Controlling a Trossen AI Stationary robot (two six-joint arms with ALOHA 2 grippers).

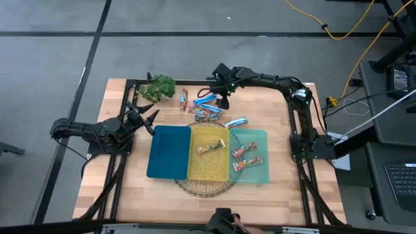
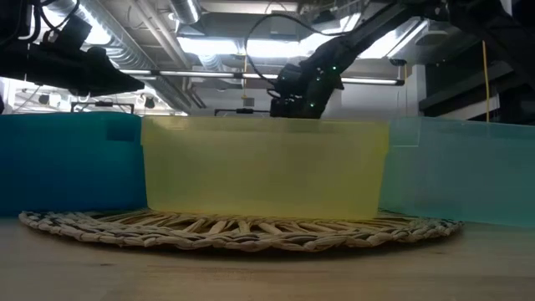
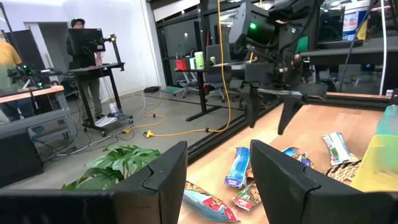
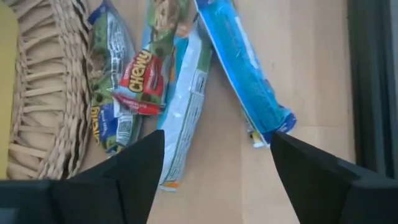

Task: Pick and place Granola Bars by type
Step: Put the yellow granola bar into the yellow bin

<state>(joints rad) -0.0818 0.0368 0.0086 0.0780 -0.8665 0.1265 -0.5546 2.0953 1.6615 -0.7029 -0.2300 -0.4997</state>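
Note:
A loose heap of granola bars point(image 1: 203, 108) lies on the wooden table just beyond the woven mat. In the right wrist view they show as a long blue bar point(image 4: 245, 68), a pale blue-white bar point(image 4: 186, 106), a red one point(image 4: 140, 81) and a green-blue one point(image 4: 109, 93). My right gripper point(image 4: 216, 140) hangs open a little above this heap, pointing steeply down, and touches nothing. One bar point(image 1: 211, 148) lies in the yellow tray point(image 1: 195, 170) and two bars point(image 1: 244, 158) in the teal tray point(image 1: 261, 136). My left gripper point(image 3: 217, 180) waits open at the table's left.
A dark blue tray point(image 1: 169, 153) stands left of the yellow one, all three on the round woven mat point(image 1: 207, 187). Another blue bar point(image 1: 235, 122) lies at the teal tray's far rim. A green leafy plant point(image 1: 158, 86) stands at the far left. People and desks show beyond the table.

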